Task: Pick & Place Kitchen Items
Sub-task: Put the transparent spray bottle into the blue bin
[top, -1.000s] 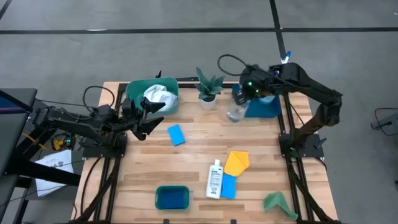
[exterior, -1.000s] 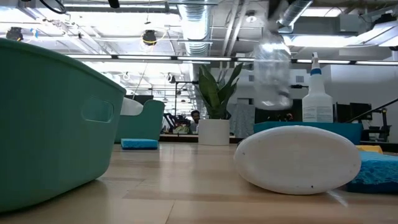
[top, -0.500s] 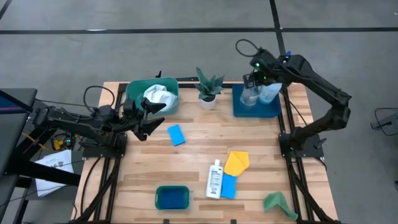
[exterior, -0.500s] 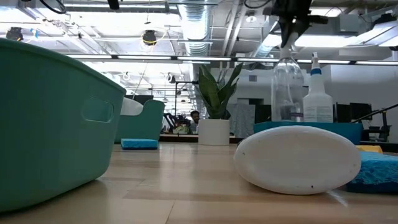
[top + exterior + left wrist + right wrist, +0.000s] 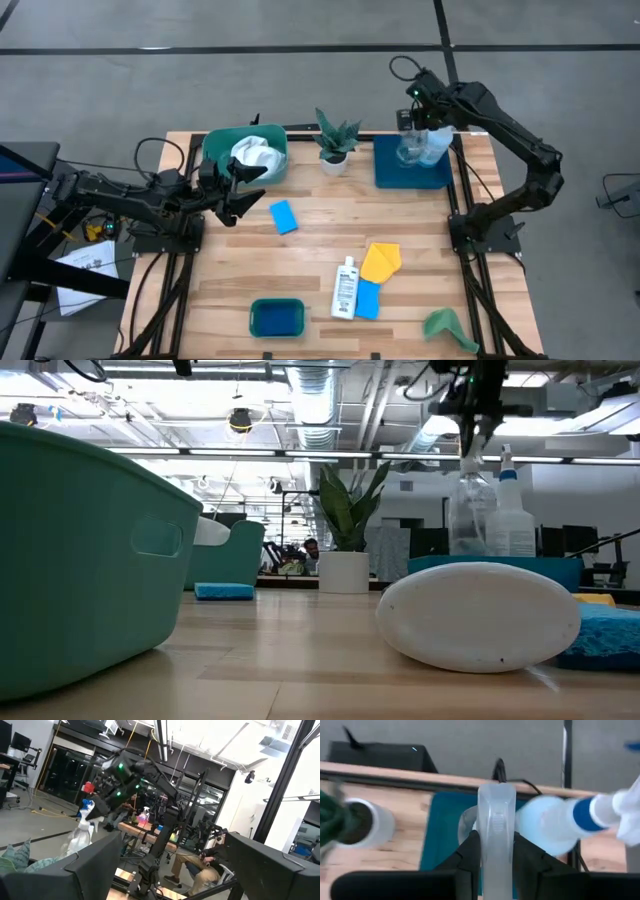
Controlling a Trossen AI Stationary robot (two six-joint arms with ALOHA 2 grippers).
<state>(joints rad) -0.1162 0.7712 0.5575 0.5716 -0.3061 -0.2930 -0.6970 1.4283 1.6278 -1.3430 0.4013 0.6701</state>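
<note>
My right gripper (image 5: 410, 122) hangs over the dark blue tray (image 5: 385, 170) at the table's far right, shut on the clear spray bottle (image 5: 468, 515). The white spray bottle with a blue trigger (image 5: 436, 146) stands in the tray right beside it. My left gripper (image 5: 250, 188) waits open near the table's left side, next to the green tub (image 5: 212, 150) that holds a white cloth (image 5: 256, 154). On the table lie a blue sponge (image 5: 283, 216), a small white bottle (image 5: 346, 287), a yellow cloth (image 5: 381, 260) and a green cloth (image 5: 445, 325). My right gripper pinches the clear spray bottle's trigger head (image 5: 496, 827) between its two fingers (image 5: 470, 856), one on each side. The fingers slant down from above. The bottle hangs upright below them, inside the tray's outline; the tray's wall (image 5: 500, 564) hides its base.
A small potted plant (image 5: 333, 142) stands just left of the tray. A second green tub (image 5: 276, 317) sits at the near edge, and a second blue sponge (image 5: 367, 299) lies beside the small white bottle. Bare wood shows around the table's middle.
My right gripper has carried the clear spray bottle from beside the tray's left edge toward the table's far right and down over the tray. The bottle, tilted a second ago, now hangs upright next to the white spray bottle.
</note>
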